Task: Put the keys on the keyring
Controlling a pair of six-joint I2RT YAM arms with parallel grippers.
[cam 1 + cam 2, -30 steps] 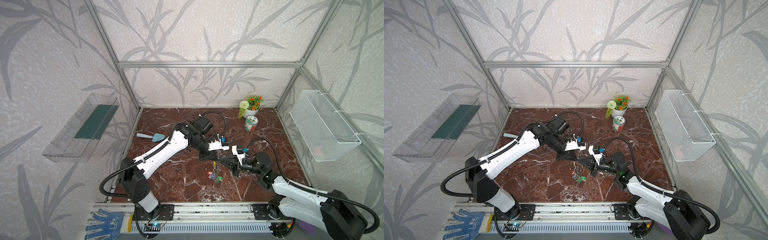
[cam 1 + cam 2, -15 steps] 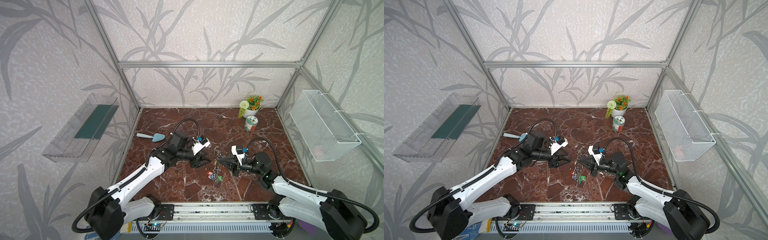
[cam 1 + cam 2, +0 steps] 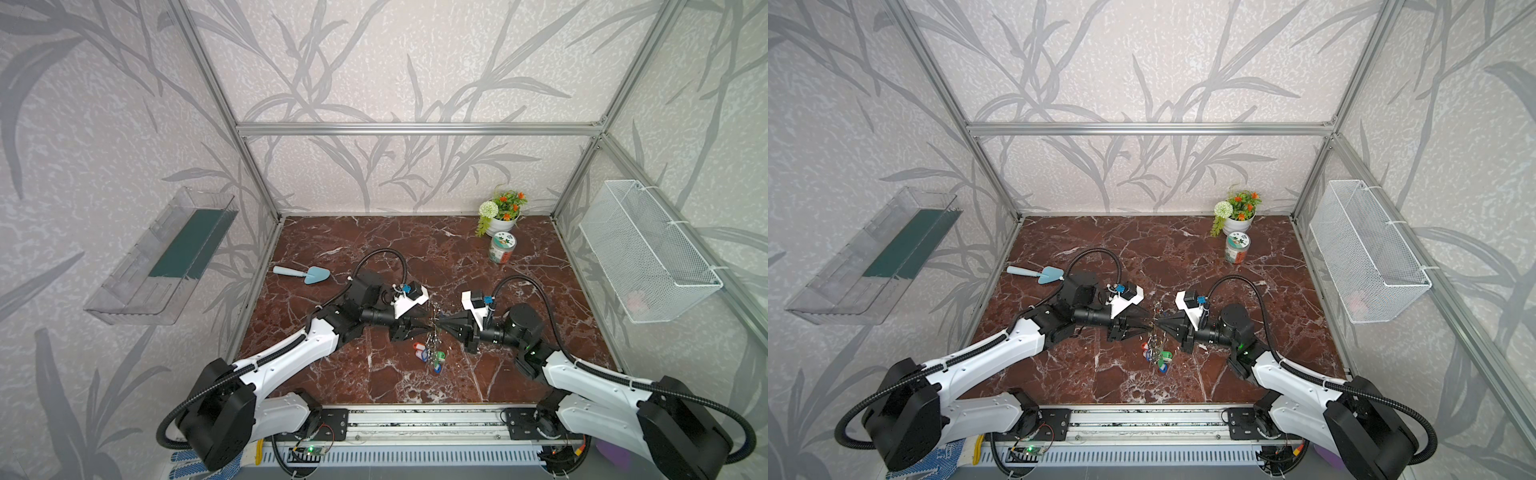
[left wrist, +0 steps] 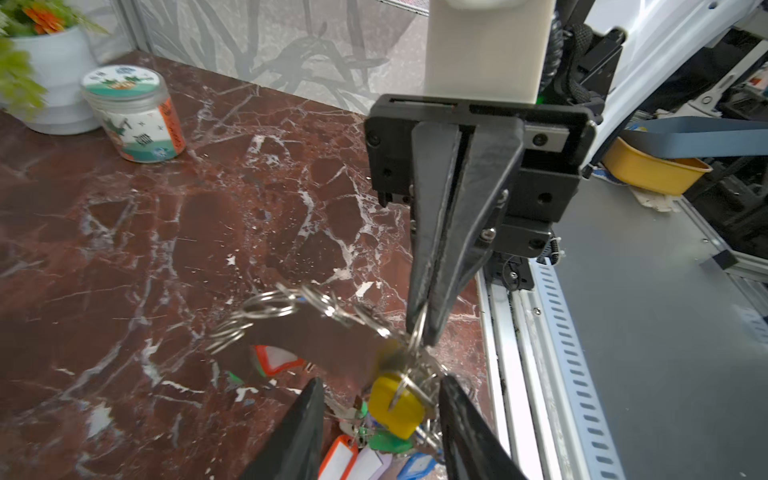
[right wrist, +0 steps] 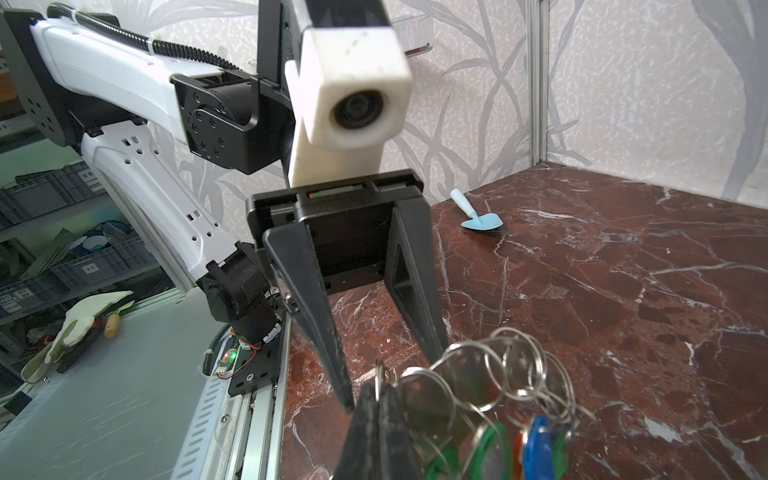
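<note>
The keyring (image 4: 291,302), a thin metal hoop strung with split rings and coloured tags (image 3: 430,358), hangs over the marble floor between my two grippers. My right gripper (image 5: 379,388) is shut on its wire, and its closed fingers (image 4: 432,249) show in the left wrist view. The keys' yellow tag (image 4: 397,405) dangles from the bunch just below that grip, slightly blurred; I cannot tell whether it is threaded on the hoop. My left gripper (image 4: 381,379) is open, one jaw on each side of the yellow tag, touching nothing. In both top views the grippers (image 3: 428,328) (image 3: 1156,323) meet tip to tip.
A blue trowel (image 3: 303,274) lies at the back left. A jar (image 3: 502,248) and a flower pot (image 3: 500,216) stand at the back right. A wire basket (image 3: 648,249) hangs on the right wall and a clear shelf (image 3: 166,257) on the left. The rail (image 3: 415,424) runs along the front.
My left arm swung down from over the ring to a low pose at the left, then moved right up to the bunch. Its jaws went from nearly shut to open. The right arm held still.
</note>
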